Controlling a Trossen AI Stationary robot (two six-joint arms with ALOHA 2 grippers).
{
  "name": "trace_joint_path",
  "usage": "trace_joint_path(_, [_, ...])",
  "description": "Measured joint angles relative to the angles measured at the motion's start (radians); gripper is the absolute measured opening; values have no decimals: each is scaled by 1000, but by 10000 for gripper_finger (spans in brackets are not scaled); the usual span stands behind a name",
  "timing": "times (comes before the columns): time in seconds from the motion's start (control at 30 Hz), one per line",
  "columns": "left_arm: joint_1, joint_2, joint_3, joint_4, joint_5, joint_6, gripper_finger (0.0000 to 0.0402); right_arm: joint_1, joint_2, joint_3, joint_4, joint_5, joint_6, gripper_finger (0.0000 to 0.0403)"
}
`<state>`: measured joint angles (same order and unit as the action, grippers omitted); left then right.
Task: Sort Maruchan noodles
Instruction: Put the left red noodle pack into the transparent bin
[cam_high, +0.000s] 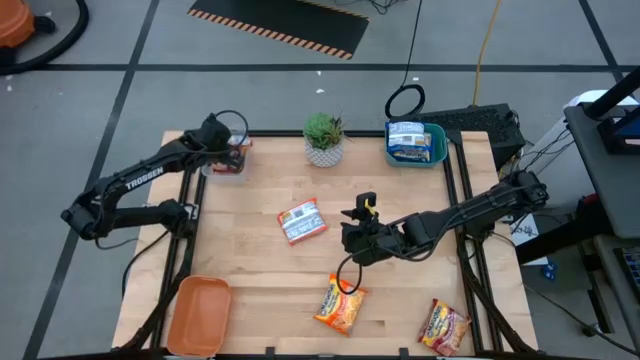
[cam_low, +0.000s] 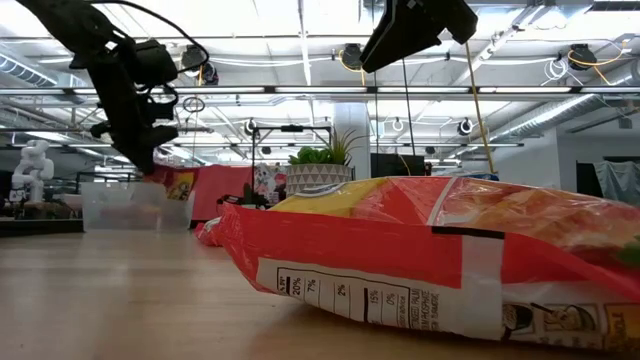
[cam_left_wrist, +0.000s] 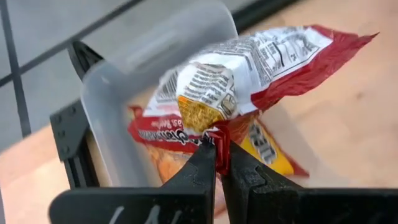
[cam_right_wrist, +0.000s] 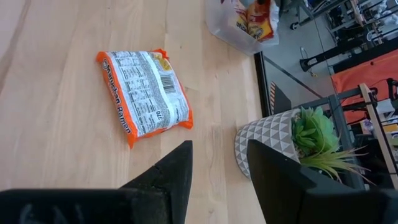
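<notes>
Light, crinkly, slippery, a bit brittle inside: best pinched by a wrapper seam. Two orange packets (cam_high: 341, 305) lay near the bench's front edge, a red-silver packet (cam_high: 301, 221) mid-bench left of the right fingers (cam_high: 366, 208), open and empty. The left fingers (cam_left_wrist: 219, 163) were closed on a red packet (cam_left_wrist: 249, 68) over the clear tray (cam_high: 226, 163) at the far left corner.

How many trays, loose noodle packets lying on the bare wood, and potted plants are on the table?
Trays: 3 (orange, teal, clear)
Loose noodle packets: 3
Potted plant: 1
Total: 7
</notes>
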<state>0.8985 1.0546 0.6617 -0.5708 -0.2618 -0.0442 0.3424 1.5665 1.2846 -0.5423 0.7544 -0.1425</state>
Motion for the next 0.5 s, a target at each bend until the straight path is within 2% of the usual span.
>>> trace_joint_path(0.27, [-52, -1, 0, -147, -73, -21, 15, 0, 0, 0, 0, 0, 0, 146])
trace_joint_path(0.5, [-90, -2, 0, -161, -80, -82, 15, 0, 0, 0, 0, 0, -2, 146])
